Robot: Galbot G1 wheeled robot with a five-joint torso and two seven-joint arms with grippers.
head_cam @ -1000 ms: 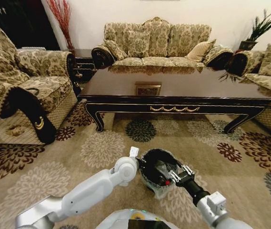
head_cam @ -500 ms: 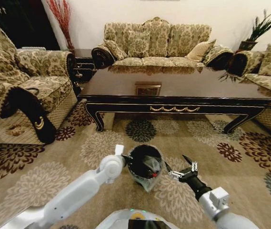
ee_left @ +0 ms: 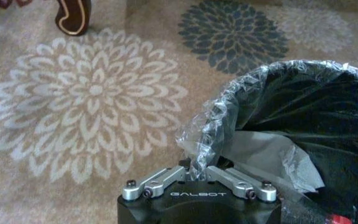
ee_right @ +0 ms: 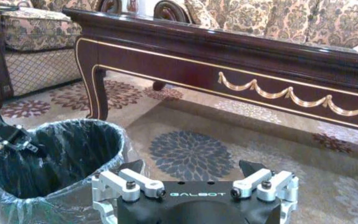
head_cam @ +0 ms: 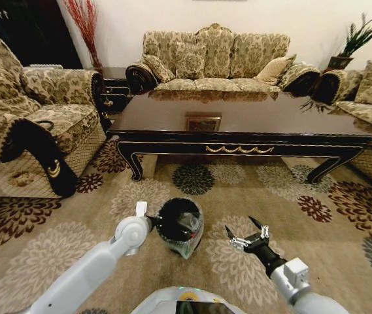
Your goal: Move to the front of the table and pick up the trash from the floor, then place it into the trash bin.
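Observation:
The black trash bin [head_cam: 180,226] with its clear liner is on the floor [head_cam: 290,190] in front of the dark table [head_cam: 238,121]. My left gripper [head_cam: 154,226] is shut on the bin's lined rim [ee_left: 197,154]. Inside the bin lies a small piece of trash with red on it [head_cam: 187,233], which also peeks in at the edge of the left wrist view [ee_left: 337,219]. My right gripper [head_cam: 246,235] hangs open and empty over the carpet to the right of the bin, clear of it. The right wrist view has its spread fingers [ee_right: 191,168] beside the bin [ee_right: 54,158].
A patterned sofa [head_cam: 215,59] stands behind the table, an armchair [head_cam: 35,111] at the left and another seat [head_cam: 369,104] at the right. A table leg [ee_right: 98,93] stands some way behind the bin. Open carpet lies between me and the table.
My left arm has drawn the bin to the left across the carpet. My right gripper has come out of the bin and now stands open to its right.

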